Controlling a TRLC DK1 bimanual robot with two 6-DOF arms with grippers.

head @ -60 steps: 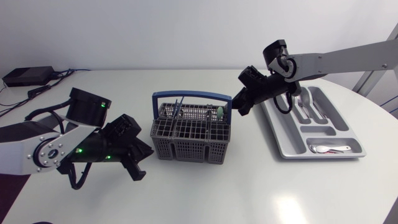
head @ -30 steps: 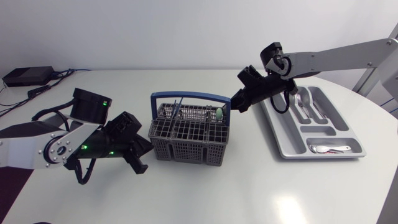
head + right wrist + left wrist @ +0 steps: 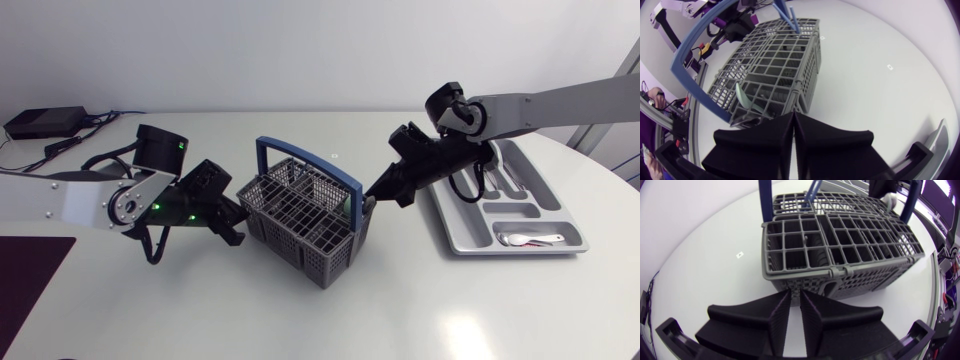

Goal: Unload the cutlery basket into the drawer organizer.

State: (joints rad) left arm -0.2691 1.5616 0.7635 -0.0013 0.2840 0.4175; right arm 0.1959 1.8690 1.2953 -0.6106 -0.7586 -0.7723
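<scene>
Nearest, the grey basket (image 3: 300,215) sat mid-way along the white counter (image 3: 330,320), turned so that one corner pointed at the near edge, with its blue handle (image 3: 765,200) arched upright across it. At its left side the left pincer (image 3: 795,294) lay low, its tips right at the wall below the rim. Its fingers (image 3: 760,320) were drawn narrow, with only a thin slit between them and nothing in it; whether the tips touched the wall could not be told. At the opposite end the right pincer (image 3: 793,116) met the top of the wall by a corner, its fingers (image 3: 765,140) pressed flat together and holding nothing. Inside the basket a pale green utensil (image 3: 746,97) leaned in the compartment closest to that pincer, and two thin blue sticks (image 3: 787,17) stood up at the end farthest from it. Farther right, near the basket but apart from it, lay the grey organizer (image 3: 480,225), with a spoon (image 3: 528,239) in its near crosswise compartment and forks (image 3: 492,172) in a long compartment behind. The right arm crossed above its far left corner. At the far left corner of the counter sat a black box (image 3: 40,122).
</scene>
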